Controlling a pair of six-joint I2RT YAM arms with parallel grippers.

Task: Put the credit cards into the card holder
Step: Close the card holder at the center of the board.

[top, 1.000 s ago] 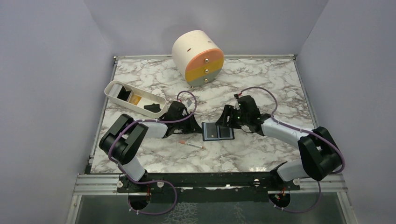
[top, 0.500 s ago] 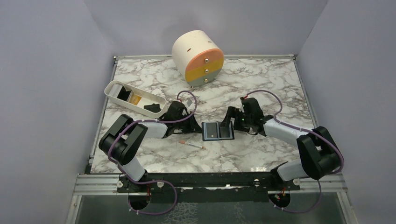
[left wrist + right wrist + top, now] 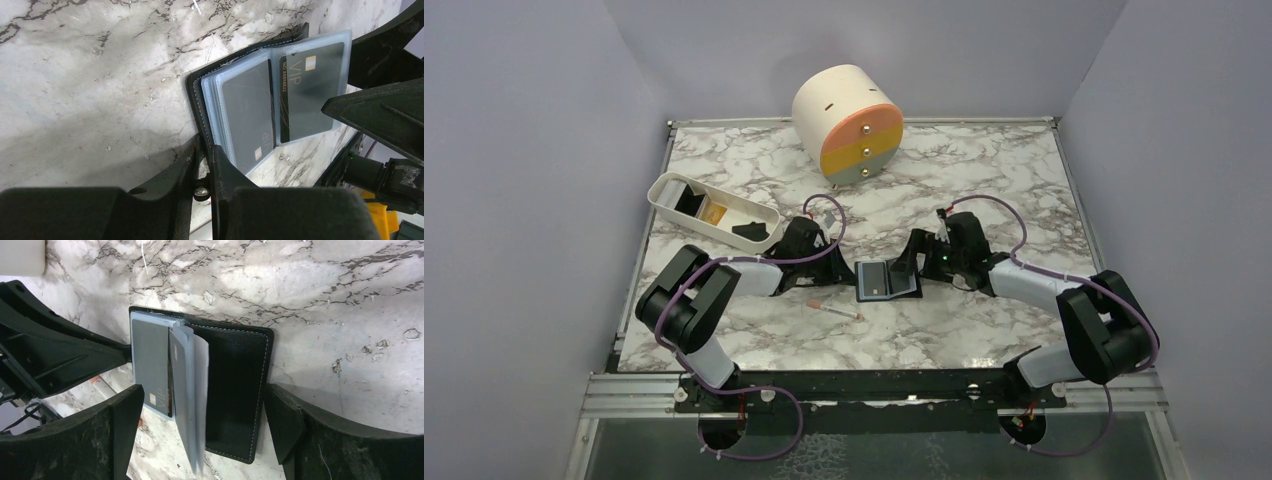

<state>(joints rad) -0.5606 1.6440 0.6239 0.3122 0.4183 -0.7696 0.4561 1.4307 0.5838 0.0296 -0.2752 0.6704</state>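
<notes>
My left arm lies low over the counter (image 3: 984,180), forearm reaching right. My left fingers (image 3: 202,160) are clenched on the left edge of the card holder (image 3: 196,95), with its black cover pinched between them. My right arm comes in from the right, elbow bent and wrist low. My right fingers (image 3: 125,410) are spread wide, one on each side of the holder, and neither clearly touches it.

The card holder lies open near the middle of the counter, between my two sets of fingers. My left wrist view shows its clear sleeves fanned out, with a dark card (image 3: 247,115) facing a VIP card (image 3: 310,95). My right wrist view shows what that one hides: one half of the black cover is bare, and a few sleeves stand partway up from the spine.

Only the top view shows the surroundings. A white tray (image 3: 664,186) sits at the far left, holding what looks like an orange-yellow card (image 3: 713,211) among dark pieces. A round drawer box (image 3: 849,120) stands at the far edge. A thin stick (image 3: 834,311) lies on the counter just near and left of the holder, below my left wrist.
</notes>
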